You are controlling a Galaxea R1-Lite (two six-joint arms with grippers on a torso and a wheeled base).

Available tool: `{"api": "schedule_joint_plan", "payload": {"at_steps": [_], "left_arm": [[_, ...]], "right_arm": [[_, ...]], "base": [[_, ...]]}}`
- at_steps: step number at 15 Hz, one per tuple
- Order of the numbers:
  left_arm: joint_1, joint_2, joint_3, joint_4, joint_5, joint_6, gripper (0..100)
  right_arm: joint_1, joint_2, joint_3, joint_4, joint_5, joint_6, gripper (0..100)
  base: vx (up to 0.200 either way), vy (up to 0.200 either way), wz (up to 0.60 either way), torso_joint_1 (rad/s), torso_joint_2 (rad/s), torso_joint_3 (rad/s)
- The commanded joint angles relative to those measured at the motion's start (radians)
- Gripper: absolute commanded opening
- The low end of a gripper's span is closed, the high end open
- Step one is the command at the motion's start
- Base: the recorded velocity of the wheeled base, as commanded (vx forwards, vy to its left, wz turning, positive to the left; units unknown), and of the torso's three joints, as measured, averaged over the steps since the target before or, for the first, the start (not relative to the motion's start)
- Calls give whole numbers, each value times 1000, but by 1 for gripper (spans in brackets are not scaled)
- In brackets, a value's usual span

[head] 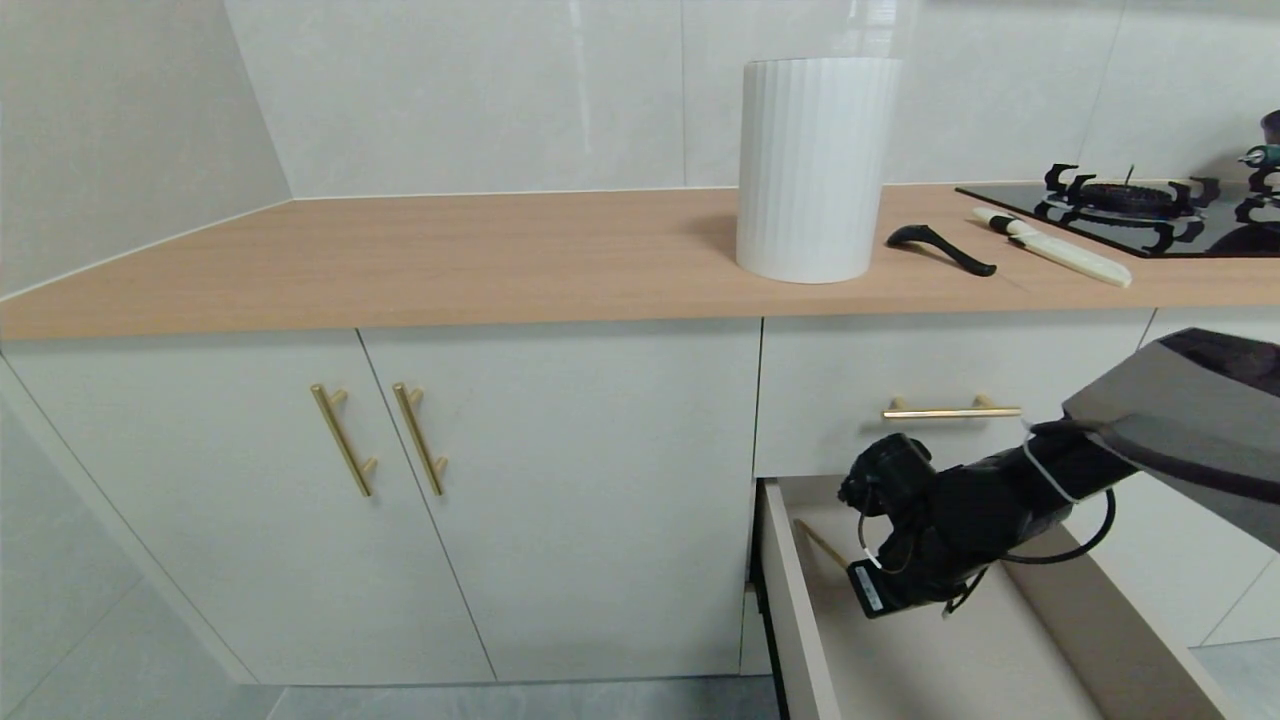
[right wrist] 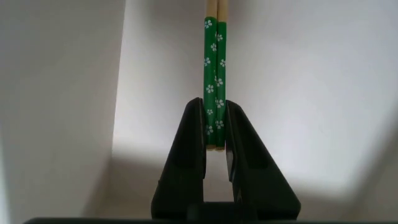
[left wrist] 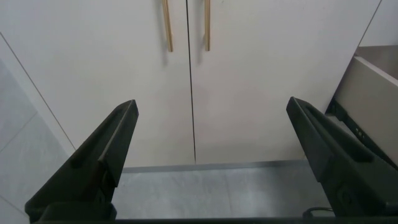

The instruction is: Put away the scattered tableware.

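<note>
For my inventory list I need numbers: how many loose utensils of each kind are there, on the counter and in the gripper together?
Chopsticks, green-patterned, held in the right gripper: 2
Knife, pale, on the counter: 1
Black utensil, on the counter: 1
Total: 4

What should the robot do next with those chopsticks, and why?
Probably open the right claw and lay the chopsticks down: the claw is shut on the pair, and it is inside the open drawer, where they seem meant to go.
</note>
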Motion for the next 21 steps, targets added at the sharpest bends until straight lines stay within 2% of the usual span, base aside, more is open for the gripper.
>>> {"api": "schedule_joint_plan", "payload": {"at_steps": [1,9,10,17,21], "left_arm": [[0,0,0,0,0,1,100],[0,0,0,0,0,-1,100],[0,0,0,0,0,-1,100],[0,0,0,0,0,-1,100],[0,0,0,0,0,-1,100]], "right_arm": [[1,106,-42,-11,0,27,0],[1,144,-48,-34,-7,51,0],[1,144,-49,-34,-7,53,100],[1,120,-43,-33,-1,65,100],[-42,-218,9,85,24,76,100]], "base": [[0,0,0,0,0,0],[0,0,0,0,0,0],[0,0,0,0,0,0],[0,0,0,0,0,0],[0,0,0,0,0,0]]}}
